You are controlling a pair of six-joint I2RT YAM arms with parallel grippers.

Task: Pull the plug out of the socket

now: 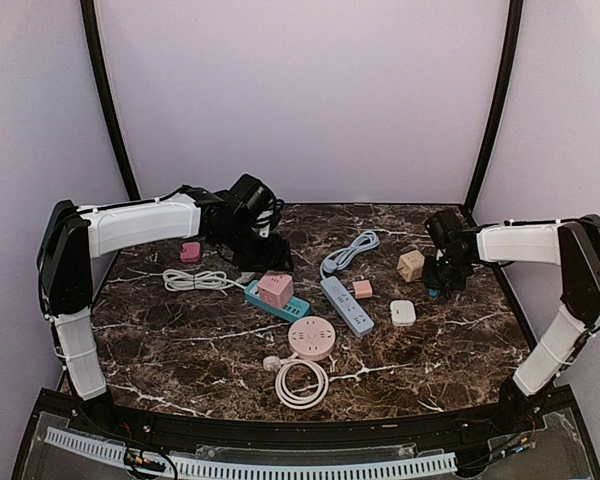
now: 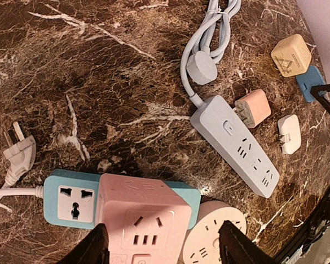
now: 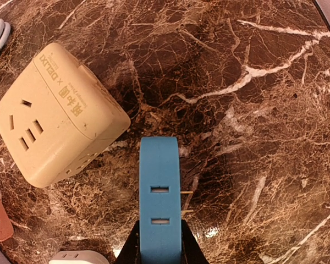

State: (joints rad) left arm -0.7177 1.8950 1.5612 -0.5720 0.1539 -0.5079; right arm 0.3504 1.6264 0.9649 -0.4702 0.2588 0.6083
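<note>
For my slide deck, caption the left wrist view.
Left tool open over the pink cube adapter seated on the teal power strip.

The marble table [image 1: 180, 340] bears a teal strip [image 2: 60, 190] under the left gripper [image 2: 164, 242] and a beige cube [image 3: 60, 115] just beside the right gripper [image 3: 159, 245].

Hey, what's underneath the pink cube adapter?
The teal power strip lies under the pink cube adapter. One free socket shows beside the cube, and a bare end of the strip shows on its other side. The sockets beneath the cube, and any prongs, are covered.

Lab enclosure: plain walls [image 1: 300, 100], marble table [image 1: 180, 340]
</note>
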